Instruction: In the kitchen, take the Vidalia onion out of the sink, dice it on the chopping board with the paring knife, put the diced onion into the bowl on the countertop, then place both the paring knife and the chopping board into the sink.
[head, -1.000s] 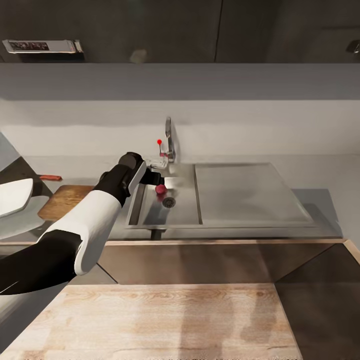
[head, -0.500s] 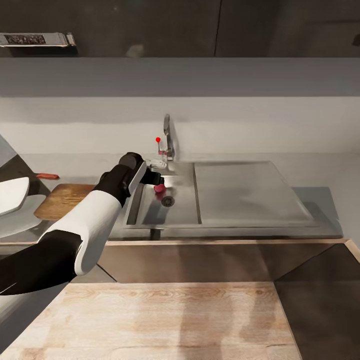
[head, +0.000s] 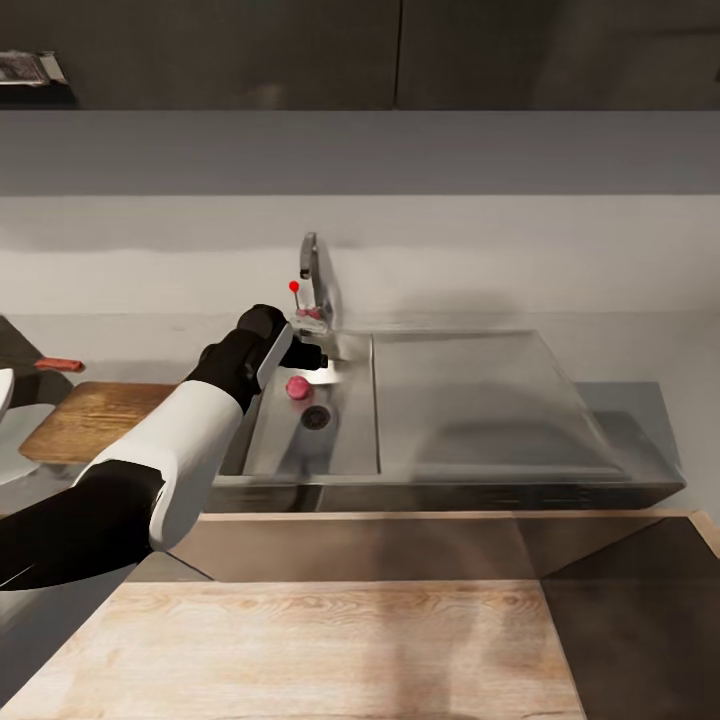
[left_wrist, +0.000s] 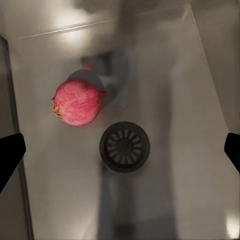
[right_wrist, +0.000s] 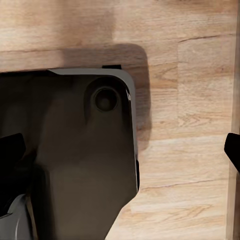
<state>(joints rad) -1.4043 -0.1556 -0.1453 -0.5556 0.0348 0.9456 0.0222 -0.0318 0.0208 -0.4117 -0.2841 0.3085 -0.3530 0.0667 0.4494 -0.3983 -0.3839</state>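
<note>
The Vidalia onion (head: 298, 387), a small pinkish-red bulb, lies on the floor of the sink (head: 340, 450) close to the round dark drain (head: 316, 417). My left gripper (head: 308, 358) hangs just above and behind it, over the basin. In the left wrist view the onion (left_wrist: 77, 102) lies beside the drain (left_wrist: 125, 146), and the left gripper (left_wrist: 120, 152) is open wide with nothing in it. The chopping board (head: 95, 418) lies on the countertop (head: 640, 405) left of the sink. The paring knife's red handle (head: 58, 364) shows behind the board. My right gripper (right_wrist: 120, 150) is open over the floor.
The chrome faucet (head: 312, 270) with its tiny red knob (head: 294, 286) stands behind the basin, close to my left wrist. The flat drainboard (head: 470, 400) stretches right. Dark cabinets (head: 400, 545) sit below, with wooden floor (head: 300, 650) in front. My dark base (right_wrist: 75, 165) shows in the right wrist view.
The whole head view has shifted, so the camera moved: the sink now sits further left and looks larger. The onion shows clearer of my left gripper. The gripper stays open.
</note>
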